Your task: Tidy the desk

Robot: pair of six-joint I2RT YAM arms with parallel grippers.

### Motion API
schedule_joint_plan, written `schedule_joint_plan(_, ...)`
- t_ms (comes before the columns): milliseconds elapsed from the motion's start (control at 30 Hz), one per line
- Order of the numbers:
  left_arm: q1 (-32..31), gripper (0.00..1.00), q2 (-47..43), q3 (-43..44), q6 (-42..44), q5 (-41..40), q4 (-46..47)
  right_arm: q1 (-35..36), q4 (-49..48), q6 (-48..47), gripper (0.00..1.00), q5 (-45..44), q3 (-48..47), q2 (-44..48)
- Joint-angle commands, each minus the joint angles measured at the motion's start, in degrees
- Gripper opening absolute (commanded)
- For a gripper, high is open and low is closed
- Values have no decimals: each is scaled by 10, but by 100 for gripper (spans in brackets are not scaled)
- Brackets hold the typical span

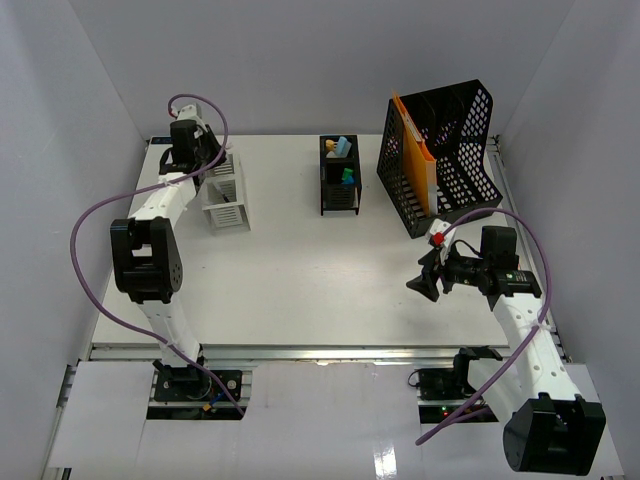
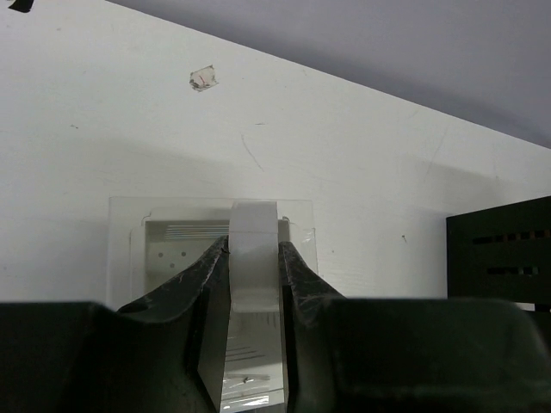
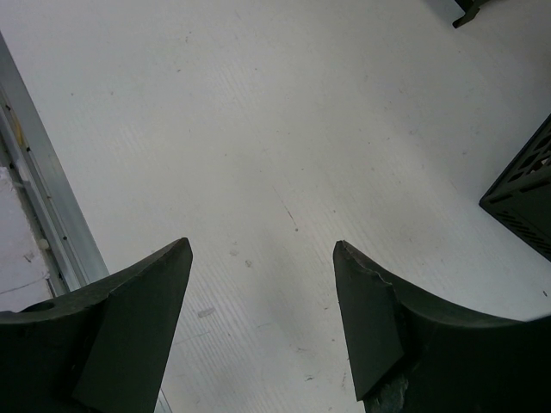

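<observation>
Clamping a small white block over the clear acrylic organizer (image 1: 230,205) with the left jaws, far-left on the white desk surface (image 1: 300,275) — holding the right jaws wide apart over it, near the black mesh file rack (image 1: 445,165).

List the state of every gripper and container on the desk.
left gripper: shut on a small white block above the clear organizer.
right gripper: open, empty, above bare desk.
clear organizer: upright at the far left, not gripped.
small black organizer: upright, holds small coloured items.
mesh file rack: upright, orange folder standing in it.
</observation>
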State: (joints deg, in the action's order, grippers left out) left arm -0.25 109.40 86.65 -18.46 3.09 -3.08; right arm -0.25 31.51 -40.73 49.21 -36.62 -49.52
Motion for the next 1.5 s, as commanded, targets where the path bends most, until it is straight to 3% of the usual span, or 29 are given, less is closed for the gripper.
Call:
schedule_joint_plan(0, 5, 0, -12, 9, 9, -2, -3, -1, -9, -4, 73, 2, 1, 0)
schedule_joint_plan(100, 21, 3, -20, -4, 8, 2, 0, -3, -9, -4, 73, 4, 2, 0)
schedule_joint_plan(333, 23, 35, -38, -7, 7, -2, -16, -10, -9, -4, 73, 3, 4, 3)
schedule_joint_plan(533, 28, 46, -45, -1, 3, 11, -38, -15, -11, -4, 74, 3, 7, 10)
schedule_joint_plan(767, 30, 69, -56, 21, 1, 30, -69, -20, -10, -5, 74, 3, 7, 13)
schedule_joint_plan(967, 29, 80, -131, 27, -12, 93, -65, -23, -34, 32, 75, -24, 11, 17)
schedule_joint_plan(1067, 30, 85, -205, -25, -42, 159, -34, -25, -48, 53, 76, -40, 9, 10)
schedule_joint_plan(1200, 30, 96, -336, -180, -73, 274, 71, -26, -51, 61, 80, -54, 2, 7)
schedule_joint_plan(1300, 30, 98, -466, -323, -115, 406, 152, -28, -52, 65, 91, -56, -9, 10)
schedule_joint_plan(1367, 30, 98, -517, -422, -143, 450, 191, -29, -59, 73, 98, -59, -16, 12)
schedule_joint_plan(1467, 30, 98, -622, -546, -143, 497, 224, -30, -70, 113, 91, -68, -28, 14)
